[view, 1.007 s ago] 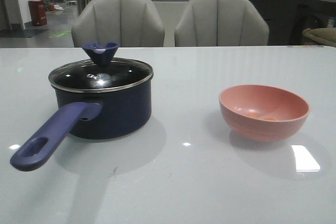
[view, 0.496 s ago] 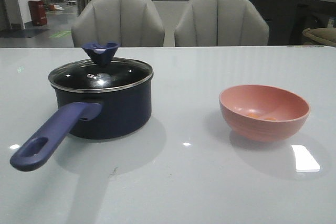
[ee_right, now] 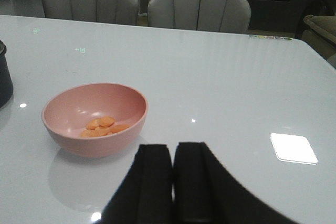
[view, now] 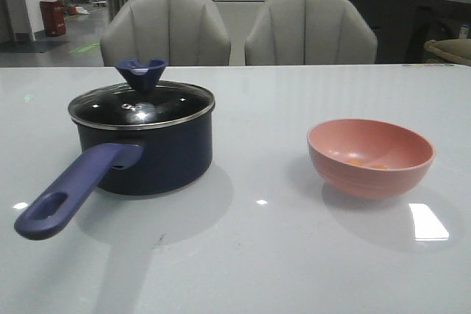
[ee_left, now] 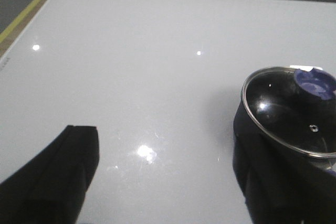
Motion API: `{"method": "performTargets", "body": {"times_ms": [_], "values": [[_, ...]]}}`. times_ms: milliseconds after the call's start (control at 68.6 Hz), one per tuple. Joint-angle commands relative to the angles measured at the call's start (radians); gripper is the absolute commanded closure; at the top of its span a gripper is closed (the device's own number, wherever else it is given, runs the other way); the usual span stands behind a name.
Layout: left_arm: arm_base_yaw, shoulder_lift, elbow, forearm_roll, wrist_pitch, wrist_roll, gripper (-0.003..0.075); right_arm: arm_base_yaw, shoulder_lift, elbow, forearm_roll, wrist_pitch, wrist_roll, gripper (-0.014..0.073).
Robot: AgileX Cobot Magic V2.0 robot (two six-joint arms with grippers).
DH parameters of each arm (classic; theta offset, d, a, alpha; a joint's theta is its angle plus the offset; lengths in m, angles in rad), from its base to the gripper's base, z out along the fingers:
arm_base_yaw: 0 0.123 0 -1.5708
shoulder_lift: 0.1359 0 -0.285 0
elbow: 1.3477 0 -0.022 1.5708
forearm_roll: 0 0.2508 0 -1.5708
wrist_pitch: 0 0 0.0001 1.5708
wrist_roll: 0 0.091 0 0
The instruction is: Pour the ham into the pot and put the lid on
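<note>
pot (view: 147, 156) sits on the left part of the tabletop (view: 257, 255) in the front view, dark navy, upright, its purple-blue handle (view: 73, 189) pointing toward the camera and to the left, hole at the near end. lid (view: 141, 105) rests on the pot, steel rim seated all round, dark blue knob (view: 140, 73) on top. pink bowl (view: 370, 157) stands on the right part of the tabletop, well apart from the pot. ham (ee_right: 103, 126): small orange chunks lying together at the bottom of the bowl, clearest in the right wrist view; only a few orange bits show over the rim in the front view.

neither arm appears in the front view. left gripper (ee_left: 168, 182): jaws wide apart, one dark finger (ee_left: 52, 182) over bare tabletop, the other finger (ee_left: 278, 187) near the pot wall; nothing between them; contact with the pot cannot be told. right gripper (ee_right: 172, 182): jaws closed together, only a thin slit between the two dark fingers, nothing held, positioned near the bowl on its camera side, not touching it.

two grey chairs (view: 165, 31) stand behind the tabletop.
</note>
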Motion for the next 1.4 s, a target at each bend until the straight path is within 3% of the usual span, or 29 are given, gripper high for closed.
{"method": "performTargets", "body": {"times_ms": [0, 350, 656, 890, 1109, 1386], "values": [[-0.005, 0.115, -0.100, -0.004, -0.023, -0.002, 0.0139, -0.005, -0.019, -0.005, -0.008, -0.078, -0.001, 0.0427], [-0.032, 0.523, -0.397, -0.033, 0.202, -0.002, 0.0139, -0.005, -0.019, -0.005, -0.008, -0.078, -0.001, 0.0427], [-0.287, 0.826, -0.659, -0.039, 0.217, -0.022, 0.0139, -0.005, -0.019, -0.005, -0.008, -0.078, -0.001, 0.0427], [-0.402, 1.023, -0.910, 0.011, 0.308, -0.114, 0.0133, -0.005, -0.019, -0.005, -0.008, -0.078, -0.001, 0.0427], [-0.455, 1.180, -1.106, 0.055, 0.444, -0.210, 0.0099, -0.005, -0.019, -0.005, -0.008, -0.078, -0.001, 0.0427], [-0.462, 1.290, -1.190, 0.093, 0.541, -0.300, 0.0099, -0.005, -0.019, -0.005, -0.008, -0.078, -0.001, 0.0427]]}}
